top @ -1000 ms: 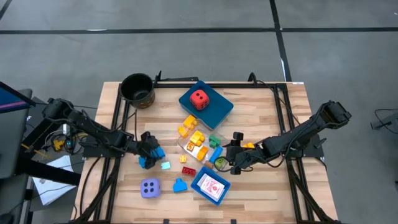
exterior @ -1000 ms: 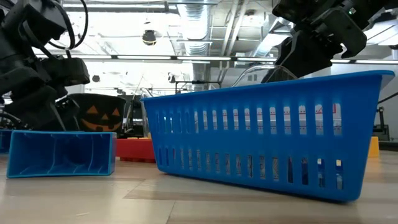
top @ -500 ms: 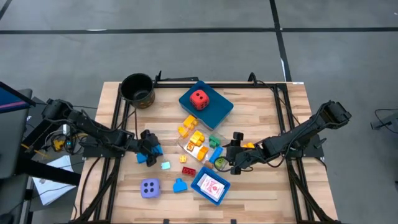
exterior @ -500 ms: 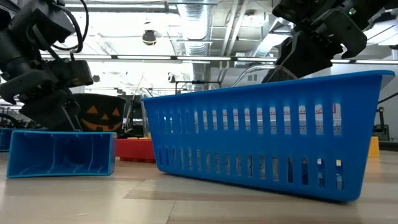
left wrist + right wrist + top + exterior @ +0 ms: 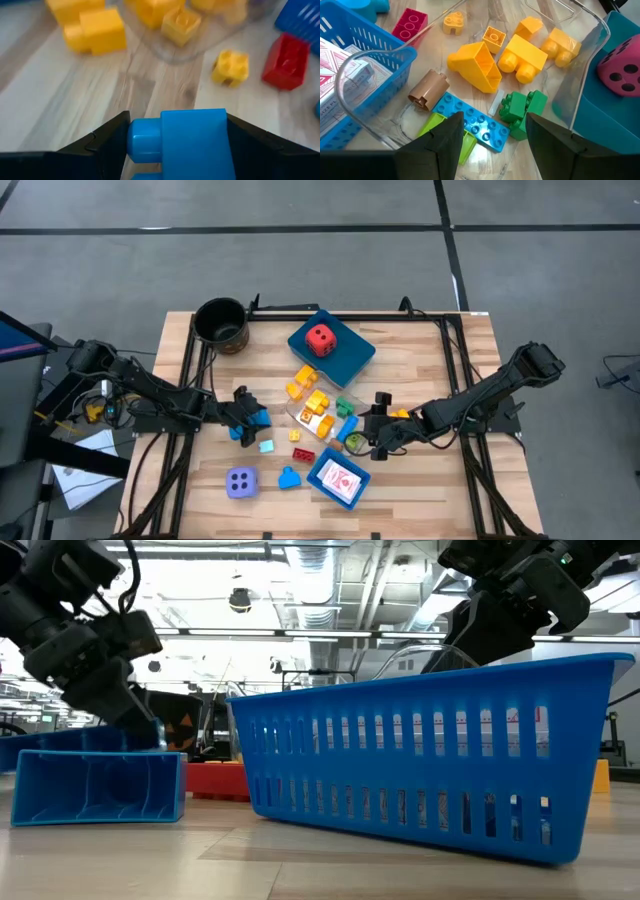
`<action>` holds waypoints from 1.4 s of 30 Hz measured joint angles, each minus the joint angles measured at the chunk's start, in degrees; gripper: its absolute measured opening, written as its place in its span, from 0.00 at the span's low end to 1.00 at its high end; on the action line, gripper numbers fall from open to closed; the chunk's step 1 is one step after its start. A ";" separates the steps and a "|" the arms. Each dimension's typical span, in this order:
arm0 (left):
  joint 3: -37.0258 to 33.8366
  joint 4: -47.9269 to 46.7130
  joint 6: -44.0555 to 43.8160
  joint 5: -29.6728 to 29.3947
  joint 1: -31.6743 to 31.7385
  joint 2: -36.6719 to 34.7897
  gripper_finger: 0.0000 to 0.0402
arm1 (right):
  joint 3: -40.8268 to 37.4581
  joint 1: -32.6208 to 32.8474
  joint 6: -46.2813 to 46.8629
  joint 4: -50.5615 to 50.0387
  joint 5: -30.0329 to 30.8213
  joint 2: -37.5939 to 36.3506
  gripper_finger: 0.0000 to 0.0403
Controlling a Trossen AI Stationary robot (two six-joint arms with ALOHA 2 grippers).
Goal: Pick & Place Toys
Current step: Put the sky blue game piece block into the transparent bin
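My left gripper (image 5: 245,420) is shut on a blue brick (image 5: 195,142) at the table's left middle. Further right, loose toys lie in a pile: yellow bricks (image 5: 312,402), a flat blue brick (image 5: 470,122), a green brick (image 5: 520,110) and a red brick (image 5: 303,455). My right gripper (image 5: 494,120) stands open just above this pile's right side, with nothing between its fingers. A red die (image 5: 320,338) sits on a blue tray (image 5: 350,358). A lavender die (image 5: 240,481) and another blue brick (image 5: 289,477) rest on the table near the front. My left gripper pinches the blue brick between its two fingers. One finger (image 5: 107,142) is at the brick's studded side (image 5: 142,145) and the other at the opposite side (image 5: 222,145). The fingers slant down from the table's left. I cannot tell whether the brick is clear of the table.
A dark round pot (image 5: 221,325) stands at the far left. A blue basket (image 5: 325,472) holding a red-printed card (image 5: 342,480) sits near the front, filling much of the low view. A clear plastic tray (image 5: 580,75) lies under the yellow bricks. A small teal brick (image 5: 266,446) lies near my left gripper.
My left gripper has tipped upward with the blue brick between its fingers. The brick has shifted a little toward the far side and toward the pile. My right gripper has kept still.
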 joint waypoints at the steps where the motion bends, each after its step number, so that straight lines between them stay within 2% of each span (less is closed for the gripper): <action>1: 0.01 1.00 0.94 -0.22 0.00 0.00 0.66 | 0.02 -0.02 0.00 -0.10 0.00 0.00 0.51; 9: 0.03 9.47 7.56 0.02 0.00 -0.75 0.66 | 0.02 -0.02 0.00 -0.36 0.02 -0.02 0.51; 17: 0.05 20.24 13.72 11.95 -1.47 -4.81 0.66 | 0.04 -0.02 0.01 -0.47 0.03 -0.02 0.51; 23: 0.05 29.78 17.87 20.52 -1.99 -5.10 0.66 | 0.03 -0.02 0.00 -0.51 0.04 -0.02 0.51; 39: 0.09 48.87 32.49 31.00 -1.95 -4.48 0.66 | 0.03 -0.02 0.00 -0.51 0.04 -0.02 0.51; 42: 0.86 50.08 36.19 31.98 -1.95 -4.47 0.66 | 0.02 -0.02 0.00 -0.51 0.04 -0.02 0.51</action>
